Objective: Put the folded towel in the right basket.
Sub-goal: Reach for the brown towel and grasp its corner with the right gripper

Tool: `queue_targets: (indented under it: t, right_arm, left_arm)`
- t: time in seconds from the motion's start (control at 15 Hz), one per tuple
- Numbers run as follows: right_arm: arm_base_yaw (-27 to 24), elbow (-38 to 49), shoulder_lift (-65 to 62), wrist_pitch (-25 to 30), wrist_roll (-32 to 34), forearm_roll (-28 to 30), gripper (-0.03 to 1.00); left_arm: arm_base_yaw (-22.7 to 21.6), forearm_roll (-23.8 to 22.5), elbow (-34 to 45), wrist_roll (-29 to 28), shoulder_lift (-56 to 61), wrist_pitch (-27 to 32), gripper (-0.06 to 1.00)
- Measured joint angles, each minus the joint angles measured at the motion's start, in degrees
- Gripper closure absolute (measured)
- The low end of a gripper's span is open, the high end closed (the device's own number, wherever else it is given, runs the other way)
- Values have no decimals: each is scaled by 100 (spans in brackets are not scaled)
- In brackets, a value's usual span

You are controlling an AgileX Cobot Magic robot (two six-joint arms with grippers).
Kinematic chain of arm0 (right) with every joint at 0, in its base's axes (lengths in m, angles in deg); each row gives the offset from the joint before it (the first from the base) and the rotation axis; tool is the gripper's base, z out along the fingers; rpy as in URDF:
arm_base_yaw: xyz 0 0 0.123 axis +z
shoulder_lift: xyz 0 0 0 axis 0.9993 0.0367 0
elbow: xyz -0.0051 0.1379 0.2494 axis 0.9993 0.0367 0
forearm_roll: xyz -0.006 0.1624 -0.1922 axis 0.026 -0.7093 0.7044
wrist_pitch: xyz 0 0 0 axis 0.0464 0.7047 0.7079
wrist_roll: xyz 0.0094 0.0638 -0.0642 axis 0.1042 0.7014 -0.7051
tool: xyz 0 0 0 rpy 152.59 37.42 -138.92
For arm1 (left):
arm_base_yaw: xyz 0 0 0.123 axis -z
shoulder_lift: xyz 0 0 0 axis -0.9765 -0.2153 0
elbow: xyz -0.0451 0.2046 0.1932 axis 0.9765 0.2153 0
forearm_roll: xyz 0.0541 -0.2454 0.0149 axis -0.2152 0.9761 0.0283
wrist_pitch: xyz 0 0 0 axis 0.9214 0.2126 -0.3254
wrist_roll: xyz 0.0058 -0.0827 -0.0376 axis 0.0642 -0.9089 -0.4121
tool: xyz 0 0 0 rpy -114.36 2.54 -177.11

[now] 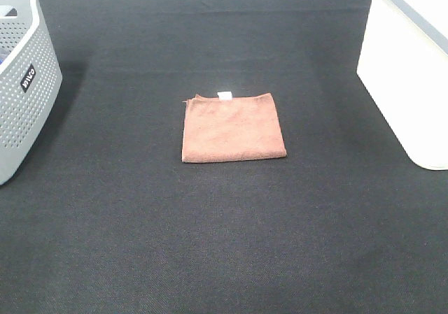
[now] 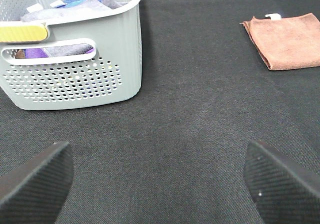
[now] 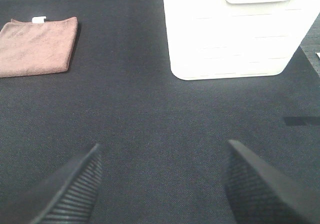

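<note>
The folded towel (image 1: 233, 128) is rust-brown with a small white tag on its far edge. It lies flat on the black cloth near the middle of the table. It also shows in the left wrist view (image 2: 287, 39) and in the right wrist view (image 3: 36, 45). The right basket (image 1: 409, 73) is white and solid-walled, at the right edge; it shows in the right wrist view (image 3: 230, 34) too. My left gripper (image 2: 157, 181) is open and empty, well short of the towel. My right gripper (image 3: 162, 181) is open and empty, apart from towel and basket. Neither arm shows in the high view.
A grey perforated basket (image 1: 21, 83) with a black label stands at the left edge. In the left wrist view it (image 2: 75, 79) holds several cloths. The black cloth (image 1: 224, 244) covers the whole table.
</note>
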Motion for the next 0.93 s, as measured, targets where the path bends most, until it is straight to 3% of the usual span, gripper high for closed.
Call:
queue_targets:
  t: [0.93]
  right_arm:
    - [0,0,0,0,0,0,32]
  left_arm:
    - [0,0,0,0,0,0,7]
